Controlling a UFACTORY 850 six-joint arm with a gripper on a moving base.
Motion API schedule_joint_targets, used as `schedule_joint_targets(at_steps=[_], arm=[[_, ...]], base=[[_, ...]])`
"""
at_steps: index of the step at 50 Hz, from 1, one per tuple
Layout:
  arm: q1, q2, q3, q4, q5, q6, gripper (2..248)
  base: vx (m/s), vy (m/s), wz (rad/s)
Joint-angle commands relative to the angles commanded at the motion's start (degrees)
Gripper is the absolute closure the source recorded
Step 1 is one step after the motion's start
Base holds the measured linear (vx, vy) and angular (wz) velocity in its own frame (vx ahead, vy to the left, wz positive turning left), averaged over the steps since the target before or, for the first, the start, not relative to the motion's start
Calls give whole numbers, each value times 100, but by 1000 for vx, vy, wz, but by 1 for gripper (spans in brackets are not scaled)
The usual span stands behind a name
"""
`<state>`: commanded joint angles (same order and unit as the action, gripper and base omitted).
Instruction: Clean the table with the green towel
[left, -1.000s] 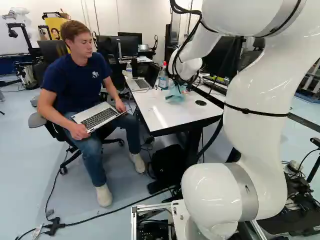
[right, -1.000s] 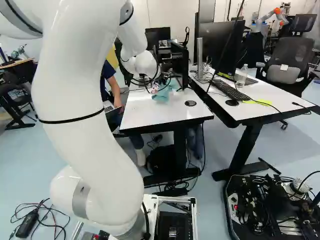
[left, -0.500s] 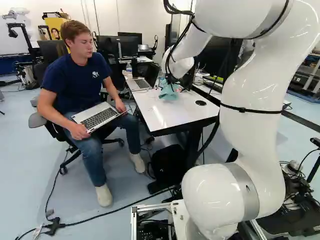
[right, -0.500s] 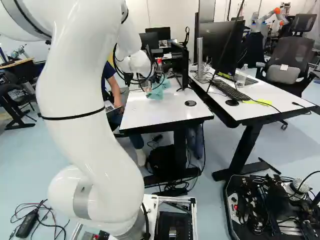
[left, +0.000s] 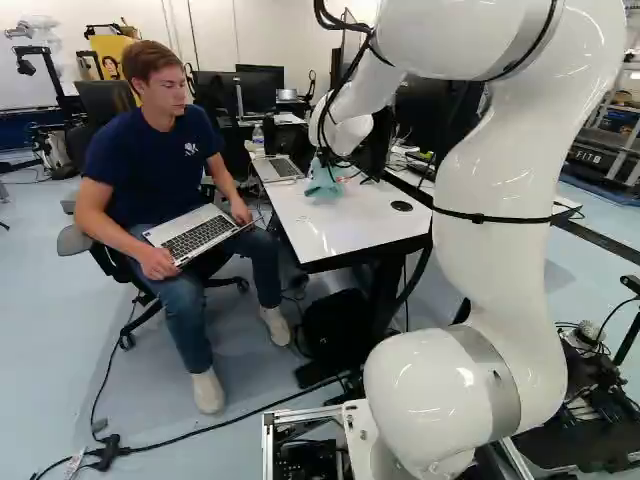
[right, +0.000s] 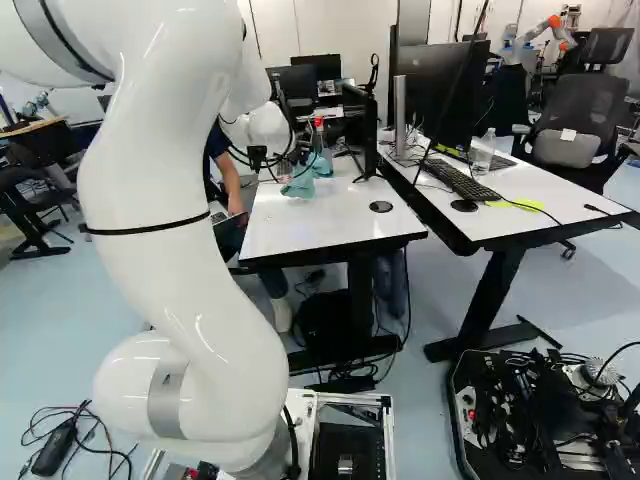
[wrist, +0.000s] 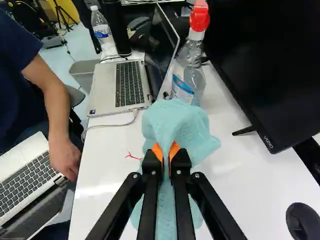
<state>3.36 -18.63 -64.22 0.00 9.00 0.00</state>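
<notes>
"Watching the jaws from your end?"

"I am. My gripper (left: 326, 165) is clenched on the green towel (wrist: 175, 122), its orange pads (wrist: 157, 151) squeezing a fold from both sides."

"Where does that put it, going by the spray bottle (wrist: 191, 67)?"

"Just on my side of it, over the white table (wrist: 107, 167). The cloth spreads ahead of the fingertips and trails under them. I can't tell whether it touches the bottle."

"And what do I have around that bottle?"

"An open laptop (wrist: 102, 85) just beside it, the black monitor (wrist: 265, 60) near its other side. A thin red scrap (wrist: 133, 156) lies on my side of it, near the towel."
</notes>
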Motion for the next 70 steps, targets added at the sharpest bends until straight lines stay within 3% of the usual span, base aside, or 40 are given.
schedule_joint_targets(at_steps=[23,41,70], arm=[[293,-315,-328,0,0,0,215],[335,-921,-852,0,0,0,215],[338,-1300,-944,0,0,0,215]], base=[[0,0,0],[0,0,0],[0,0,0]])
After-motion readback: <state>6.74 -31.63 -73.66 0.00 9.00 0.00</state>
